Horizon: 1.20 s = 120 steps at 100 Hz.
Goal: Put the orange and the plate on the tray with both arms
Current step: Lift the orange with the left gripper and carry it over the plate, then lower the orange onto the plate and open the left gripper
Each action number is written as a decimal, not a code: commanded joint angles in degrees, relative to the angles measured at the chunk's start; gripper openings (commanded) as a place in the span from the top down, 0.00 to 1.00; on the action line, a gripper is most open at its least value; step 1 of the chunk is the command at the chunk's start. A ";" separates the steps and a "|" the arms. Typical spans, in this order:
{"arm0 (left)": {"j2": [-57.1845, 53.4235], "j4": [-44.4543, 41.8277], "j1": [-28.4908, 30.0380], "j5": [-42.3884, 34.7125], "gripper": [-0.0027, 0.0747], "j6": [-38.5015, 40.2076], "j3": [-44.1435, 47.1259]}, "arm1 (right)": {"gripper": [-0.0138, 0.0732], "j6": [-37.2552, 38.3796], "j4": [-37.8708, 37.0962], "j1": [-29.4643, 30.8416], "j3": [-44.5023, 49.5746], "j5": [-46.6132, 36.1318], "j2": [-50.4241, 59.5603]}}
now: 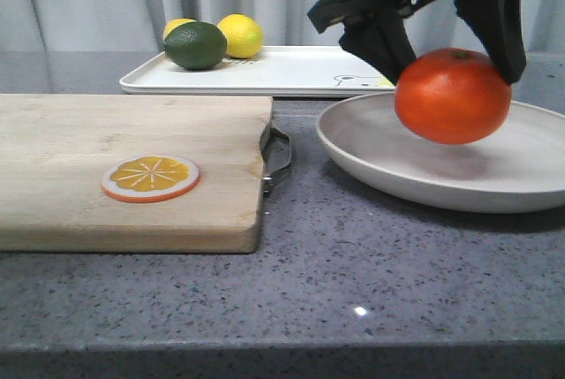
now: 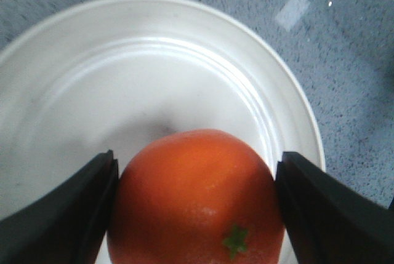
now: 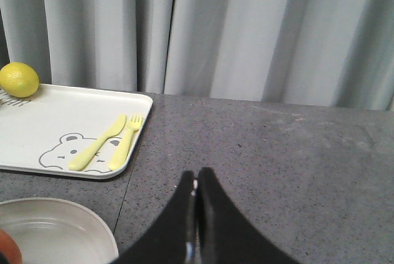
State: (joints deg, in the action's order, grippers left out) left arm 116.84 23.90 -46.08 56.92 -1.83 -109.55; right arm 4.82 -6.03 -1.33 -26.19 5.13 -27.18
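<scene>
Grey speckled stone counter runs across the scene, with pale grey curtains hanging behind it. Above the right side of the counter the left gripper holds the whole round glossy orange fruit clear of the wide, shallow, off-white round plate; its two black fingers press on opposite sides of the fruit, clamped on it, and the small green stem dimple faces the wrist camera. The orange hangs over the plate's bowl without touching it, a soft shadow lying on the plate below.

The right gripper is held high and nearly level, well back from the plate, its dark fingers closed together with nothing between them.

Behind the plate, near the curtains, lies the large flat rectangular white tray with rounded corners and a faint bear drawing. On it sit two yellow lemons, a dark green lime, and a pale yellow plastic knife and fork laid side by side over the bear.

On the left of the counter rests a light wooden cutting board with a metal handle at its right end, close to the plate. A flat orange slice disc lies on the board.
</scene>
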 commanded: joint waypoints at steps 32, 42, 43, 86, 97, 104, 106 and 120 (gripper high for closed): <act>-2.44 1.07 -0.61 -4.65 0.34 -3.68 -2.20 | 0.92 -0.32 -0.20 0.21 -2.02 -4.59 -0.53; -2.39 -0.39 -0.61 -5.00 0.24 -3.68 -2.20 | 0.92 -0.32 -0.20 0.21 -2.02 -4.59 -0.53; -2.39 -0.73 -0.61 -4.89 0.24 -3.68 -2.20 | 0.92 -0.32 -0.20 0.21 -2.02 -4.59 -0.53; -2.39 -1.43 -0.35 -1.37 0.24 -3.81 -5.01 | 0.92 -0.32 -0.20 0.21 -2.02 -4.59 -0.53; -4.03 -1.76 0.07 -0.64 0.24 -3.79 -5.69 | 0.92 -0.32 -0.20 0.21 -2.02 -4.59 -0.53; -5.54 -3.04 0.07 -0.64 0.31 -3.79 -5.69 | 0.92 -0.32 -0.20 0.21 -2.02 -4.59 -0.53; -5.82 -3.16 0.07 -0.64 0.34 -3.79 -5.58 | 0.92 -0.32 -0.20 0.21 -2.02 -4.59 -0.53; -9.23 -3.15 0.07 -0.41 0.60 -3.79 -4.79 | 0.92 -0.32 -0.20 0.21 -2.02 -4.59 -0.53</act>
State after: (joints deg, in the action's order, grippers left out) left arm 113.59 19.60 -46.10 58.52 -5.39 -113.17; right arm 4.82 -6.03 -1.33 -26.19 5.13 -27.18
